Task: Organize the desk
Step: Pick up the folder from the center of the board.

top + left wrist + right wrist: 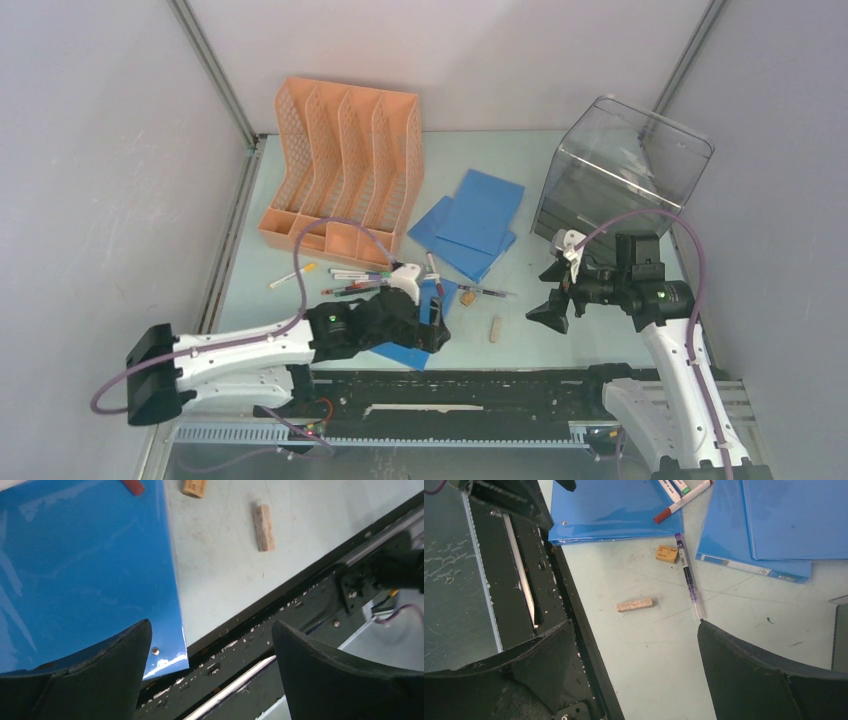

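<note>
Though scuffed, the pale mint surface (659, 675) is smooth and matte under glossy blue folders (478, 215). The left tool (210, 624) and the right tool (635, 622) gape wide.

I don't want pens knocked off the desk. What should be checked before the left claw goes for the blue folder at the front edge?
1. Left claw open: ok.
2. Blue folder corner within its opening: ok.
3. Folder top free of loose things: not ok, a red-capped marker rests its tip on it.
4. Right claw open, empty, apart from the left arm: ok.
5. Orange rack slots empty: ok, as far as the top view shows.
</note>
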`<state>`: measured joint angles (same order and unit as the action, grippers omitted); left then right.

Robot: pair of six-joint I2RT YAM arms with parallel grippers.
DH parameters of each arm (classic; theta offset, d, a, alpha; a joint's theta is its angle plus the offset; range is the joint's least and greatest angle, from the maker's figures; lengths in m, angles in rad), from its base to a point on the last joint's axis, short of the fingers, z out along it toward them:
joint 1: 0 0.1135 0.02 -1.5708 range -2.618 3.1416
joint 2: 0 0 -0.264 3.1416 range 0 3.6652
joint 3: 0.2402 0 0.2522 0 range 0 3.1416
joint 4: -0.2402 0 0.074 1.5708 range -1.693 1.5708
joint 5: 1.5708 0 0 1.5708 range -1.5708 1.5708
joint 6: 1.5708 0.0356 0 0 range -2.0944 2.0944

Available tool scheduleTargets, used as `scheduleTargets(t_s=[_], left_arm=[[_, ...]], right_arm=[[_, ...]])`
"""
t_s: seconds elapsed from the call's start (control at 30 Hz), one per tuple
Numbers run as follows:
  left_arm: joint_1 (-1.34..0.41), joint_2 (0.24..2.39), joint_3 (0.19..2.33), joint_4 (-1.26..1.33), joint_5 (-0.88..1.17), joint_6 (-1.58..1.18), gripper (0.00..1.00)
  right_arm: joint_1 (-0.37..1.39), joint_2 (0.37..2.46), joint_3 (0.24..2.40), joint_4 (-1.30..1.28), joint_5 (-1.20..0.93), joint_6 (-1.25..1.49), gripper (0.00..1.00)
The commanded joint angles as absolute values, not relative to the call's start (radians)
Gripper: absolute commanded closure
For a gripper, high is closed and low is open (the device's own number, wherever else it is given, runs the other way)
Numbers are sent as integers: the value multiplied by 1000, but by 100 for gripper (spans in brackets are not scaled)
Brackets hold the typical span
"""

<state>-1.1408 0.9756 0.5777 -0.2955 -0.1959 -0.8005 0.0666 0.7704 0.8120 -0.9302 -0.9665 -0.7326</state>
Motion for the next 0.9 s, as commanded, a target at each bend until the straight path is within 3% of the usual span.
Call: scheduleTargets(t_s=[0.0, 0.23, 0.57, 0.87], left_arm=[[-1288, 1116, 773, -602, -440, -760, 5], [-1378, 1399, 951, -760, -587, -770, 9], [-1415, 1613, 1054, -821, -618, -769, 36], [-1464, 1687, 1091, -841, -625, -773, 41]], right_arm=[[74, 763, 815, -906, -954, -726, 0], [74, 750, 815, -904, -939, -724, 0], [79, 743, 814, -904, -921, -726, 0], [84, 741, 813, -901, -916, -727, 0]])
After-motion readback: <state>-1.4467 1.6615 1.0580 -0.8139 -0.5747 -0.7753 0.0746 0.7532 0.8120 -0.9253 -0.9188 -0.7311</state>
